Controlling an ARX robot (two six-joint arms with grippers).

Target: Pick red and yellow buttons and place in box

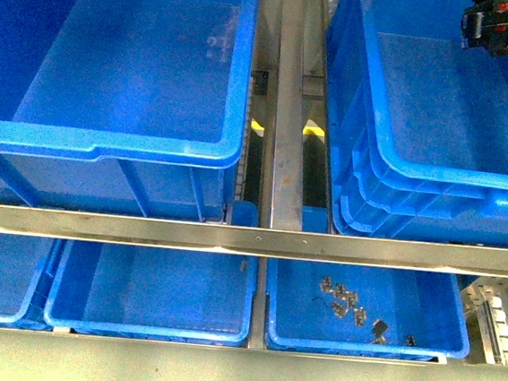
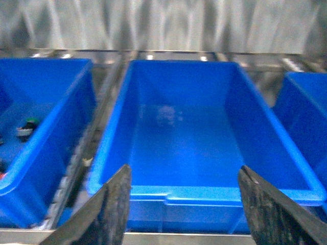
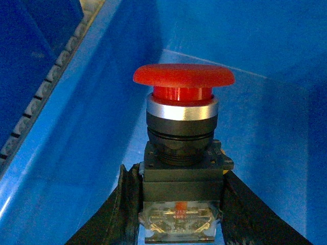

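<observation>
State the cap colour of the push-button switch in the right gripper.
Red, on the black-bodied push-button switch; the right wrist view shows it best.

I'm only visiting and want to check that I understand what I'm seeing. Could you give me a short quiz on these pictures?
1. True or false: the right gripper is shut on a red push-button.
2. The left gripper is: A) open and empty; B) shut on a yellow button; C) clamped on a tray rim.
3. In the front view, which of the three lower trays holds the small metal parts: left, middle or right?
Key: 1 true; 2 A; 3 the right tray.
</observation>
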